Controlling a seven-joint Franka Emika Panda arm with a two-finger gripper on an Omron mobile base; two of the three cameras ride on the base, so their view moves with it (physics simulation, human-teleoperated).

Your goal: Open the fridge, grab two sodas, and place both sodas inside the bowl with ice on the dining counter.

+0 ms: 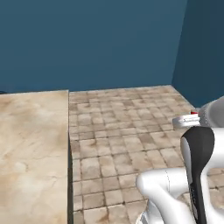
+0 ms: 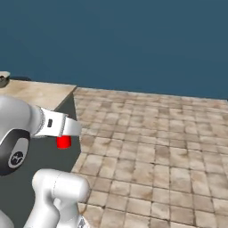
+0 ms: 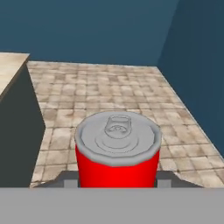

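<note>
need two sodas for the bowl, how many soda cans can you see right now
1: a red soda can in the pincer, carried over the tiled floor. A second may be out of frame.

No legible txt anywhere; red can [image 3: 117,153] seemingly w/o label.

Dark blue walls [image 1: 96,39]; beige-brown tiled floor [image 1: 127,131].

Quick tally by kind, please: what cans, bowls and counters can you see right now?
Red soda cans: 1, in the gripper, can
Bowls: 1, partly cut off at the frame edge on the far counter corner, bowl
Counters: 1, beige marble top, counter
Total: 3
</note>
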